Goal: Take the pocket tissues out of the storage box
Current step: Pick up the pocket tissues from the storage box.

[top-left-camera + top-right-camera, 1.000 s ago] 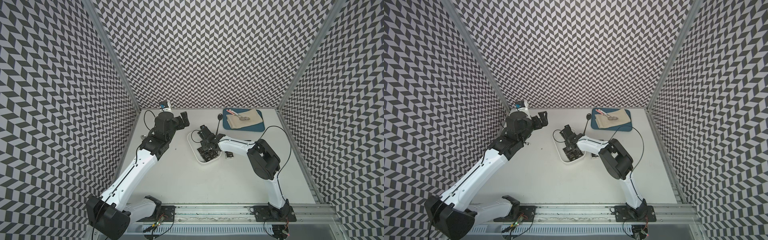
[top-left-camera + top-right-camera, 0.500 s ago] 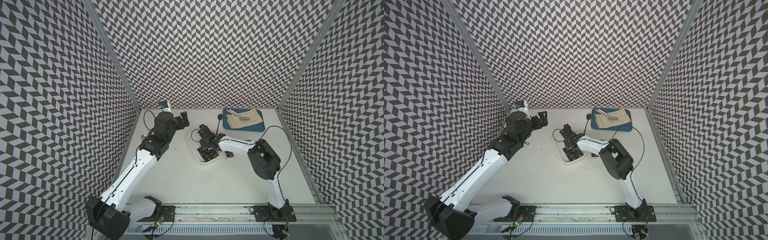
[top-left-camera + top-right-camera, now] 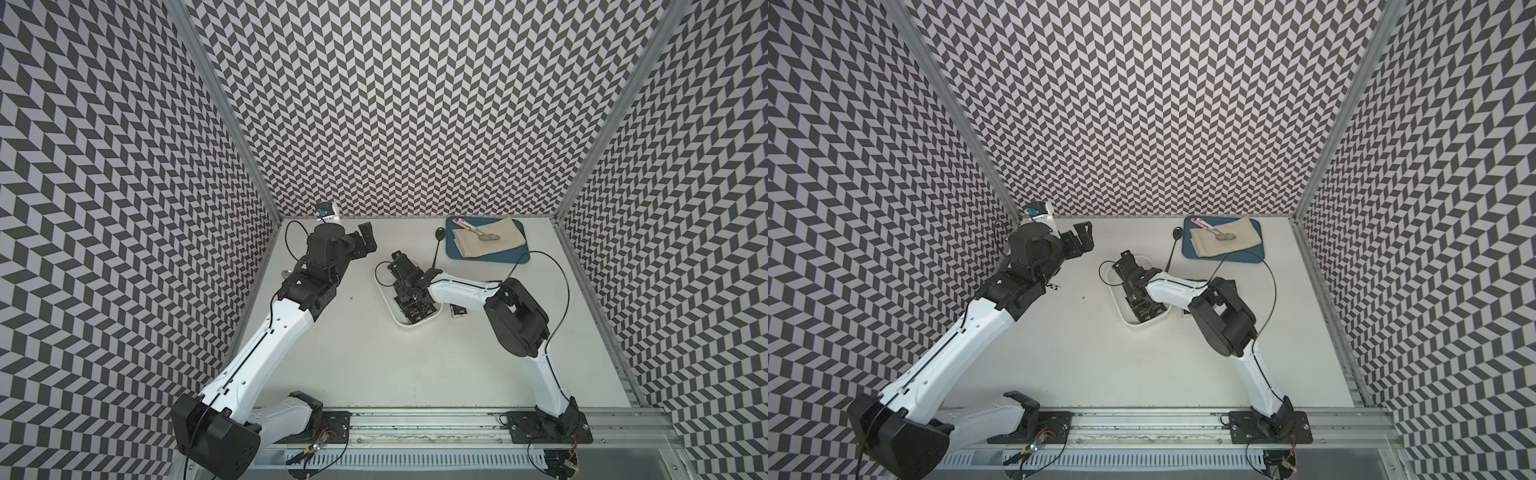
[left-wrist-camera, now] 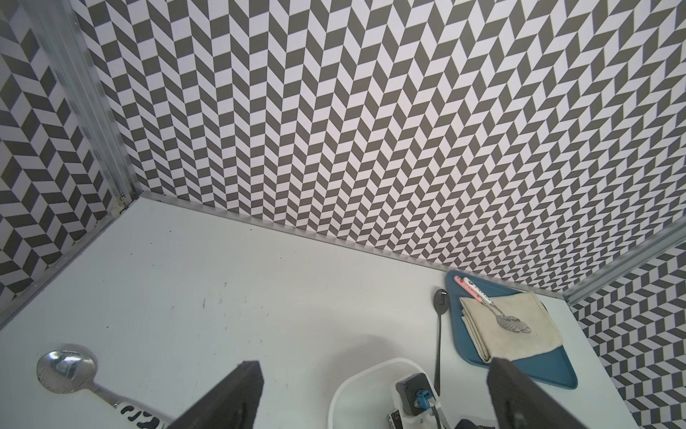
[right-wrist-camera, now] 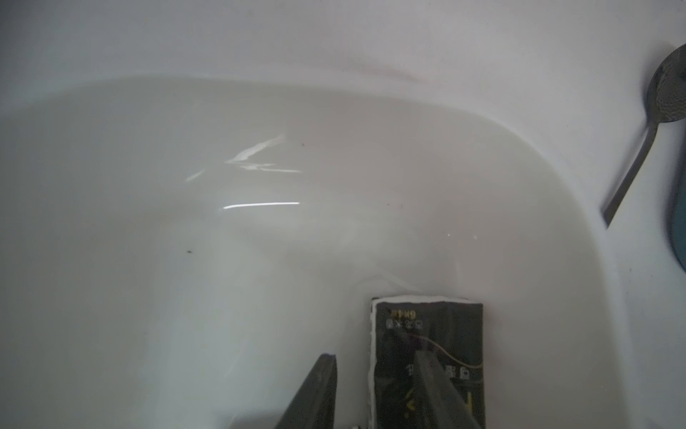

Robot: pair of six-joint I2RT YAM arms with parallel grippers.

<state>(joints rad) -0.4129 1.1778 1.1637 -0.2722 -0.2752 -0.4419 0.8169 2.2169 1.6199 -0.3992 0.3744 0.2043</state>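
Top views both show the table [image 3: 374, 395] with the storage box [image 3: 380, 286] near its middle and the right arm [image 3: 457, 286] reaching into it. The left gripper [image 4: 375, 366] hangs near the box's far end, jaws wide apart and empty. The pocket tissues [image 3: 415, 312] lie flat in the near end of the box, a few black packets side by side. A loose packet [image 3: 458, 310] sits on the table just beside the box.

In the right wrist view the right gripper [image 5: 373, 356] has its jaws partly apart, gripping nothing. One finger [image 5: 438, 390] crosses the face of the nearest packet [image 5: 445, 334]; the other hangs over bare box floor just beside its edge.

The packets are probably light and soft, with glossy wrap that may slip. A gentle pinch across the two long edges looks like the best hold.
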